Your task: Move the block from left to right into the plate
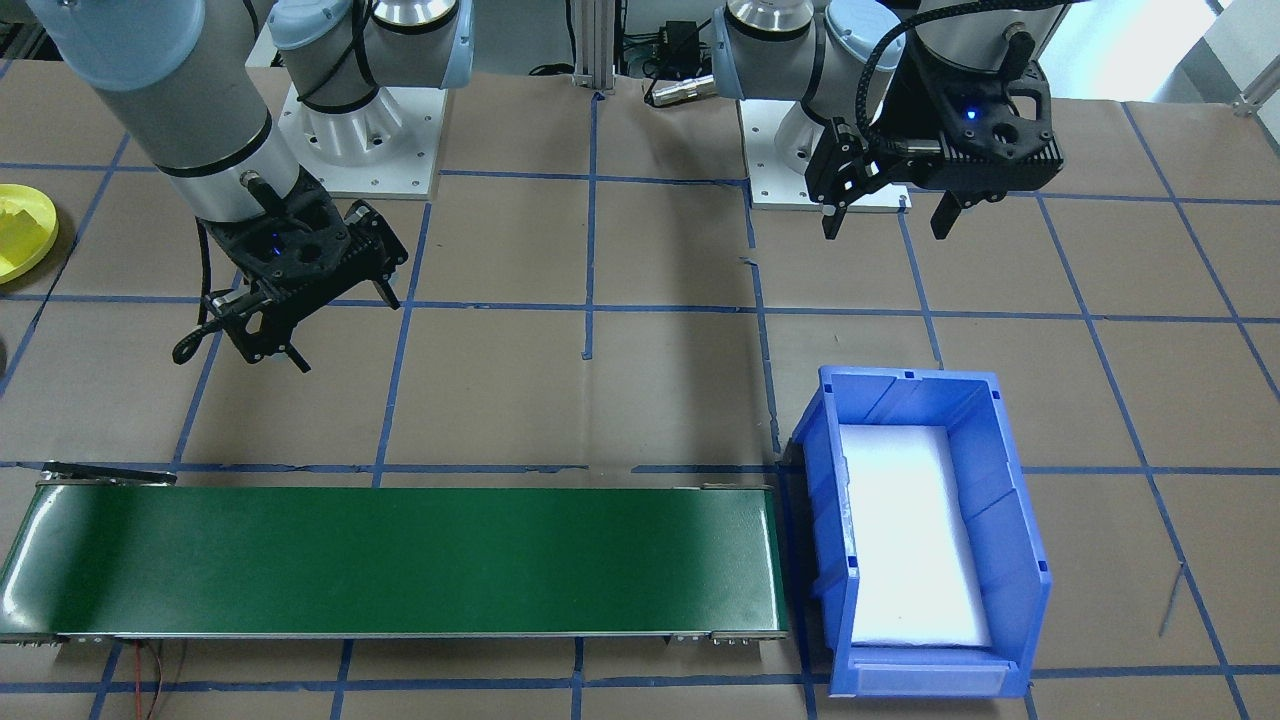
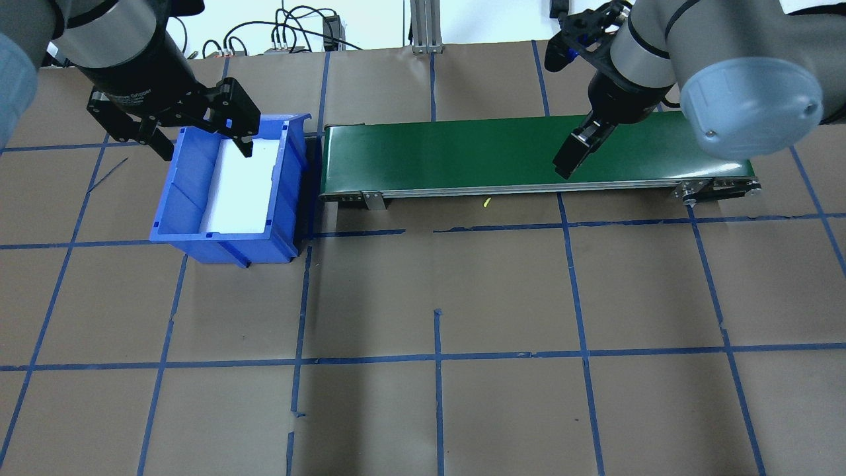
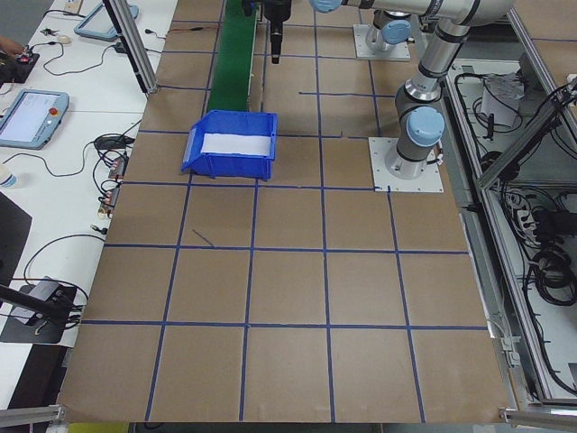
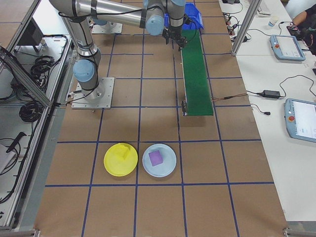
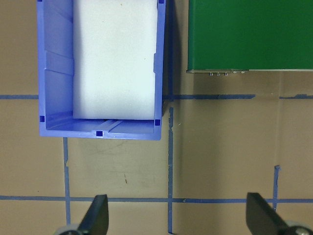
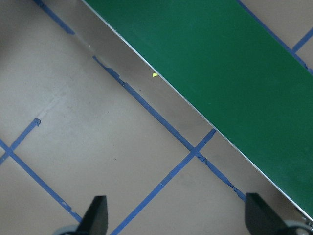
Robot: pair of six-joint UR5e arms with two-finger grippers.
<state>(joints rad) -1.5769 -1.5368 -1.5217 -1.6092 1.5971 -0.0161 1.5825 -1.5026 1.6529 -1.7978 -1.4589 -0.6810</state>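
Brown taped table (image 2: pixel 423 297): green conveyor (image 2: pixel 529 155) beside blue bin (image 2: pixel 228 192) (white-lined).

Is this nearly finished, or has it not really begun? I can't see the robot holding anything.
It looks finished or between rounds. Done: a yellow block lies in the yellow plate, and a purple block in the pale blue plate. In hand: nothing; the left gripper and right gripper are both open and empty. Left: the blue bin and green belt show no block to move.
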